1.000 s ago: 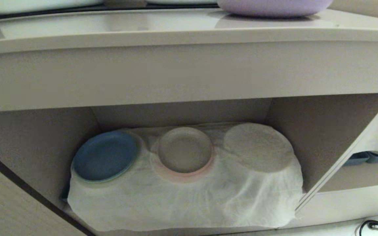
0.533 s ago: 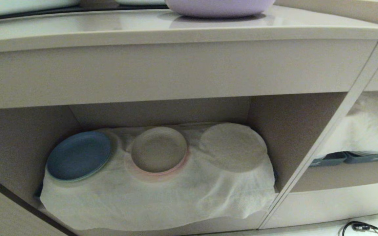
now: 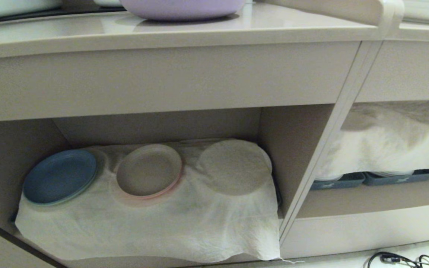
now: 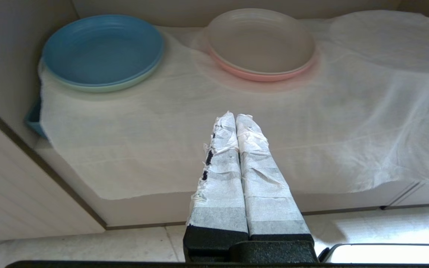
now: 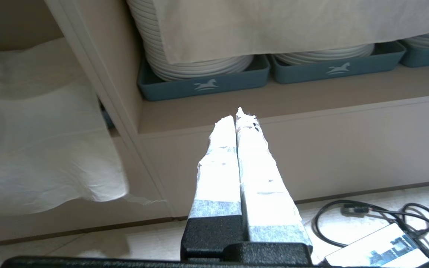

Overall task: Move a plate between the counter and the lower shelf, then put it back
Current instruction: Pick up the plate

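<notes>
**Lilac plate on the counter, both grippers empty**

At the top edge of the head view, left of centre, the round matte lilac-purple plate (image 3: pixel 183 9) sits flat on the smooth beige counter (image 3: pixel 237 31), near its thick rounded front edge. Being round, the plate has no long axis; only its low side wall shows, with the top cropped.

Below, in the lower left of that view, the lower shelf (image 3: pixel 289 149) is draped with a wrinkled white cloth (image 3: pixel 155 227). On the cloth lie a round blue plate (image 3: pixel 60 176) and, just beside it, a pink-rimmed beige plate (image 3: pixel 149 171); a round cloth-covered hump (image 3: pixel 233 167) stands to their right.

At the right, a wider compartment holds grey-blue trays (image 3: pixel 348 181).

The left gripper (image 4: pixel 235 116) hangs before the draped shelf, taped fingers pressed together, holding nothing. The right gripper (image 5: pixel 237 118) points toward the tray compartment, fingers likewise pressed together and empty. A black cable (image 5: pixel 371 219) lies on the floor.
</notes>
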Robot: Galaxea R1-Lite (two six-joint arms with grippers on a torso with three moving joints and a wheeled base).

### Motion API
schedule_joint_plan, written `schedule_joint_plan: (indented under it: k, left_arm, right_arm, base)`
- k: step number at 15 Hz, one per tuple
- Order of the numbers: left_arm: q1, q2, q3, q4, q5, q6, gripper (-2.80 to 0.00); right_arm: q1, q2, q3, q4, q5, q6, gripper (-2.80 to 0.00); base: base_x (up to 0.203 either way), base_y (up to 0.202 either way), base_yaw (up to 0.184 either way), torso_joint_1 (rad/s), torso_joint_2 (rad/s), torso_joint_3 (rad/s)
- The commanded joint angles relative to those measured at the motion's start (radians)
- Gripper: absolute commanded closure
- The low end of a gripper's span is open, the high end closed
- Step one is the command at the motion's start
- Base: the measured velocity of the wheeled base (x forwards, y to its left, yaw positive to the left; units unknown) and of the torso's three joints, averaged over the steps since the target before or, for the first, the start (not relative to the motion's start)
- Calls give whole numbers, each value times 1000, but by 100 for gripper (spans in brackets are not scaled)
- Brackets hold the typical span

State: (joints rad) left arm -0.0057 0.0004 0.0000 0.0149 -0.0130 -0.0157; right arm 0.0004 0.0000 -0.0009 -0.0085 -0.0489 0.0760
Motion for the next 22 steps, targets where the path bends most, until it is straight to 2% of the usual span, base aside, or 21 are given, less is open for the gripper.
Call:
schedule_joint_plan:
  k: [1,15,19,22]
  left_arm:
    - [0,0,0,0,0,0,0]
    - [0,0,0,0,1,-7,0]
    - [0,0,0,0,1,-7,0]
    - [0,0,0,0,1,-7,0]
  right_arm:
    - [1,0,1,-1,0,1,0]
    - [0,0,-1,-2,0,-4,0]
    - [1,0,-1,-2,1,-1,0]
    - [0,0,-1,-2,1,-1,0]
  base:
    - [0,0,0,0,0,0]
    - [0,0,0,3,-8,-4]
    - [0,0,0,60,-247,-256]
    - [0,0,0,186,-558,-291]
